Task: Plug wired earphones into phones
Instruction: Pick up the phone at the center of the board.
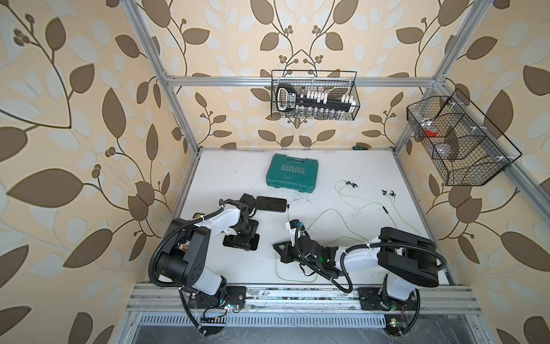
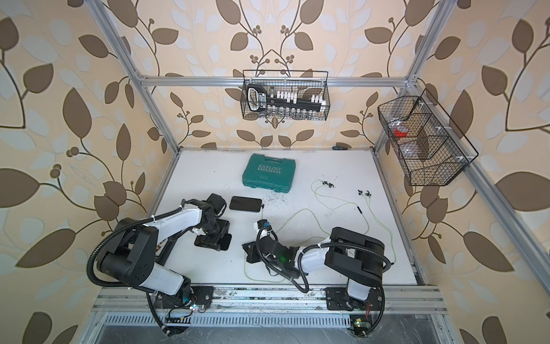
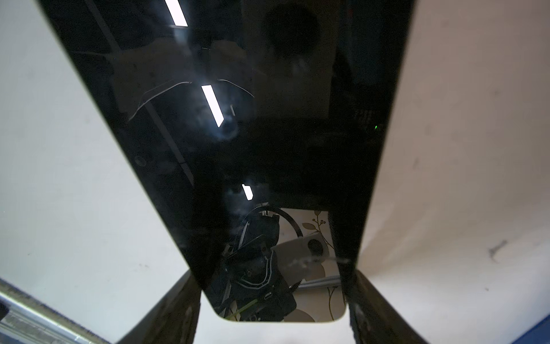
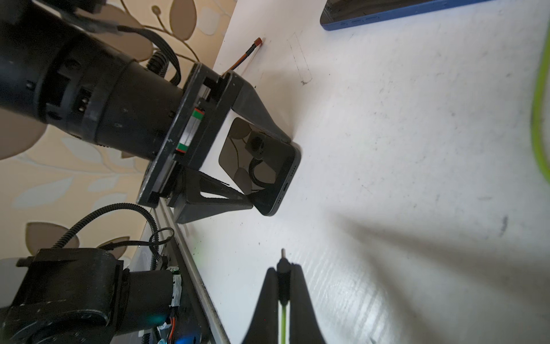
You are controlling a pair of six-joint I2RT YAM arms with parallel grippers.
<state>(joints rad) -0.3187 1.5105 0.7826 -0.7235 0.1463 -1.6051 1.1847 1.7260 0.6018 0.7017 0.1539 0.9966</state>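
Black plug (image 4: pixel 282 262) sits pinched in the right gripper (image 4: pixel 283 271), tip bare. By its edges, the left gripper (image 4: pixel 268 173) clamps a phone (image 3: pixel 238 134).

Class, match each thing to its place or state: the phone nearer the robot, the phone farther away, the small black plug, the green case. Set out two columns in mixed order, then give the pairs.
Things
A. nearer phone
B. farther phone
C. black plug
D. green case

Places
1. closed, toward the back of the table
2. pinched in the right gripper
3. between the left gripper's fingers
4. ungripped, just in front of the case

Pairs: A-3, B-4, C-2, D-1
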